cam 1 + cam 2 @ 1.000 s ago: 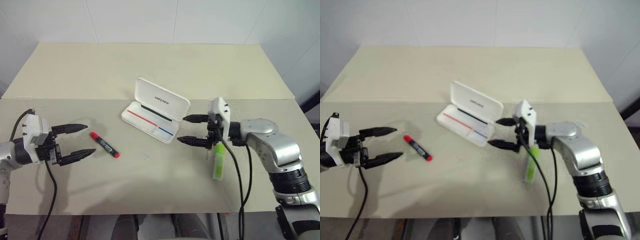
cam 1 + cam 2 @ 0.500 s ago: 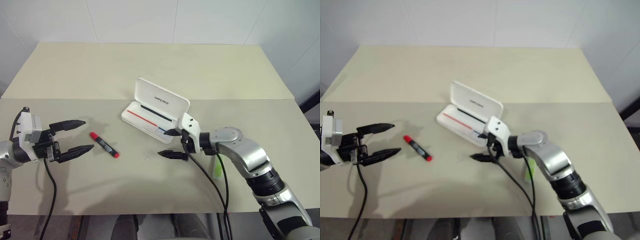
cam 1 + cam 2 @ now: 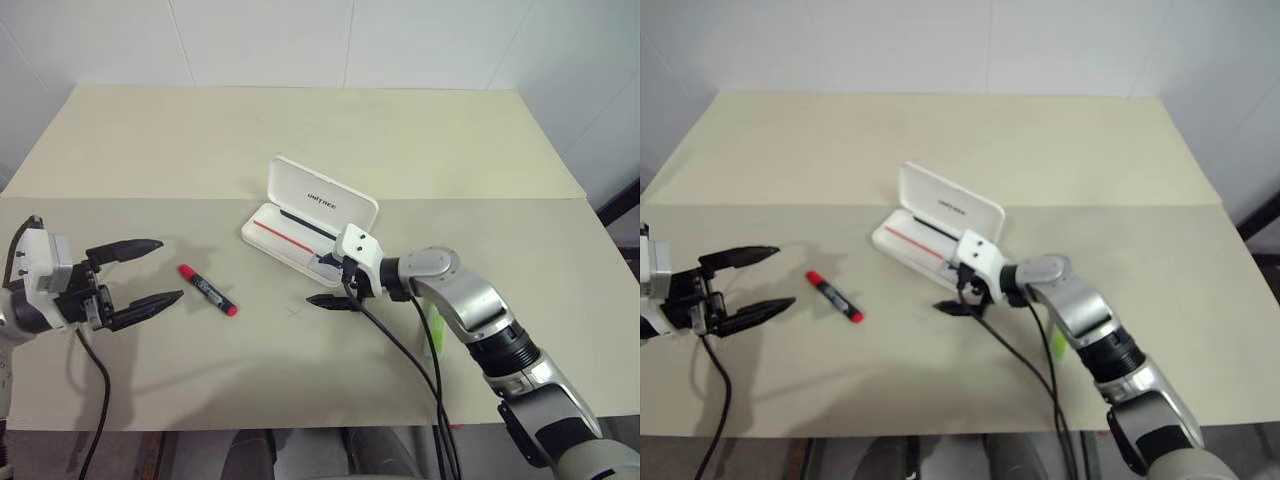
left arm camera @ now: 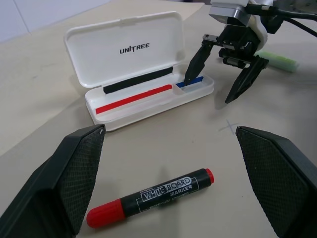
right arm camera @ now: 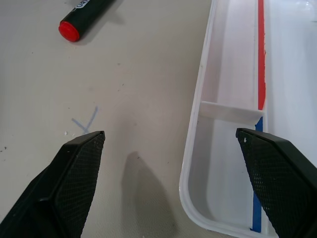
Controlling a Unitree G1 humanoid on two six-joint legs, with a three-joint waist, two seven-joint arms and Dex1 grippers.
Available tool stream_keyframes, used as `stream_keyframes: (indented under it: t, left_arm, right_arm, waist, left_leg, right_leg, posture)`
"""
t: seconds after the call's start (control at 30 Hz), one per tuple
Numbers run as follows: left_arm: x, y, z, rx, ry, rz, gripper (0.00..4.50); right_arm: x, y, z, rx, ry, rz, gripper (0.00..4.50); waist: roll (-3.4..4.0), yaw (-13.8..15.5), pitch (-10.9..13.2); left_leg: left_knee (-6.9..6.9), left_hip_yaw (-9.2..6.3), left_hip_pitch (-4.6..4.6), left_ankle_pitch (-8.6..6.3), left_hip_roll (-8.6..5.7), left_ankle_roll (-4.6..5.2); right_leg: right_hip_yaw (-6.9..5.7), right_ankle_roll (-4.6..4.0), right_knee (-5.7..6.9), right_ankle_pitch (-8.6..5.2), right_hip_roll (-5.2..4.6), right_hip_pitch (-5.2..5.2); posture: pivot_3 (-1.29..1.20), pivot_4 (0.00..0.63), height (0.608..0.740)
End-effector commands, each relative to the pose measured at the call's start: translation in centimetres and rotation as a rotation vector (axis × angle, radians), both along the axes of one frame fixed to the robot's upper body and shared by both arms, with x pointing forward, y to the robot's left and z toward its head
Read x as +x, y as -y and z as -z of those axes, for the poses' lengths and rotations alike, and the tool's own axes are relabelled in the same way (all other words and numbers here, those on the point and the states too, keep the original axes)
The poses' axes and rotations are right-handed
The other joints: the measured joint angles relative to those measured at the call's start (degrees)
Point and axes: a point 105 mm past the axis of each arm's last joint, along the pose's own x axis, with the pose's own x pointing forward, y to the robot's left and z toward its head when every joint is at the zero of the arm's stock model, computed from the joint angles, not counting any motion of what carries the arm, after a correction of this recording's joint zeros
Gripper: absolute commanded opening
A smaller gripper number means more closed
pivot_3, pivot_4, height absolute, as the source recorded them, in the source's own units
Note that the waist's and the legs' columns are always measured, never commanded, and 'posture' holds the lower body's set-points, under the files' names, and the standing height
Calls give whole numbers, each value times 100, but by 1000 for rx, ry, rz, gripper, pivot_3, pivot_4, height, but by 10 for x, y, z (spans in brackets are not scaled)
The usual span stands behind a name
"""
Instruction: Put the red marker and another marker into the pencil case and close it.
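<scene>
The white pencil case (image 3: pixel 322 205) lies open mid-table, its lid upright and its tray showing red and blue lines. The red marker (image 3: pixel 208 290) lies flat on the table to the left of it. My left gripper (image 3: pixel 170 269) is open and level, a short way left of the marker and pointing at it. At the case's near end my right gripper (image 3: pixel 318 281) is open, one finger over the tray's small end compartment (image 5: pixel 225 163) and the other over the table. The green highlighter (image 4: pixel 280 59) lies on the table behind my right arm, partly hidden.
The beige table (image 3: pixel 300 130) has a fold line across it, and a white wall stands behind it. A small blue cross (image 3: pixel 295 313) is drawn on the table in front of the case. Black cables hang from both wrists.
My right gripper has swung left and down, from beside the green highlighter to the case's near end. The highlighter stayed on the table. The left gripper has hardly moved.
</scene>
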Motion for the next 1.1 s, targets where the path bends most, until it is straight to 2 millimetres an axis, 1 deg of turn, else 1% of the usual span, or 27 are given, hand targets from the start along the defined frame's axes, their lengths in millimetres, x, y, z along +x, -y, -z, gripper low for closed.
stream_keyframes:
  t: [0.03, 0.23, 0.47, 0.5, 0.57, 0.7, 0.87, 0.9, 1.03, 1.1]
  left_arm:
    - [-5, 0, -10, -14, 46, -8, 4484]
    - [-3, 3, -11, -18, 51, -7, 4484]
    - [-1, 3, -13, -18, 60, -8, 4484]
    - [-1, 3, -14, -18, 62, -8, 4500]
    - [-1, 4, -14, -18, 65, -9, 4500]
    - [-1, 5, -15, -19, 70, -12, 4500]
    - [-1, 6, -15, -26, 72, -13, 4500]
    - [-1, 6, -15, -26, 72, -13, 4500]
    - [-1, 9, -17, -47, 79, -1, 4500]
    - [0, 12, -20, -65, 90, 6, 4500]
  right_arm:
    - [-1, -4, -6, 0, 23, -29, 4500]
    - [-1, -6, 1, -24, 20, -32, 4500]
    - [9, -6, 8, -80, 39, 18, 4500]
    - [11, -6, 8, -81, 43, 25, 4095]
    - [13, -6, 8, -82, 50, 33, 3573]
    - [17, -5, 5, -82, 63, 38, 2007]
    - [19, -1, 3, -85, 74, 35, 281]
    - [20, -1, 2, -83, 76, 35, 9]
    - [18, 3, -5, -74, 108, 12, 9]
    - [10, 5, -13, -47, 118, -36, 9]
  waist:
    - [-1, 1, 0]
    - [-1, -1, 0]
    - [-4, -5, -3]
    - [-5, -6, -3]
    - [-6, -6, -4]
    - [-6, -5, -4]
    - [-9, -34, -5]
    - [-10, -50, -6]
    - [-10, -79, -6]
    - [-10, -82, -6]
  left_leg:
    - [0, 0, 0, 0, 0, 0]
    - [0, 0, 0, 0, -1, 0]
    - [2, 0, 0, 0, -2, 0]
    - [2, 0, 0, 0, -2, -1]
    - [3, 0, 0, 1, -2, -1]
    - [0, -1, 0, 1, -2, -2]
    - [-5, -1, 0, 0, -1, -3]
    - [-2, -1, 1, 0, -1, -3]
    - [-1, -2, 1, 0, -1, -3]
    - [-3, -3, -1, 0, -2, -3]
  right_leg:
    - [0, 0, 0, 0, 0, 0]
    - [0, -1, -1, 0, 0, 0]
    - [0, -1, 0, -1, -1, 0]
    - [0, -1, 0, 0, -1, 0]
    - [0, -1, 0, 0, -1, 0]
    - [0, -2, -1, 0, -1, 0]
    - [-1, -2, -3, -1, -1, 0]
    - [-1, -2, -1, 0, -1, 0]
    - [-1, -2, 1, 0, -1, 0]
    - [-2, -2, -1, 0, -1, 0]
  posture:
    - [0, 150, 740]
    - [0, 150, 740]
    - [0, 150, 740]
    - [0, 150, 740]
    - [0, 150, 740]
    - [0, 150, 740]
    - [0, 150, 740]
    - [0, 150, 740]
    - [0, 150, 740]
    - [0, 150, 740]
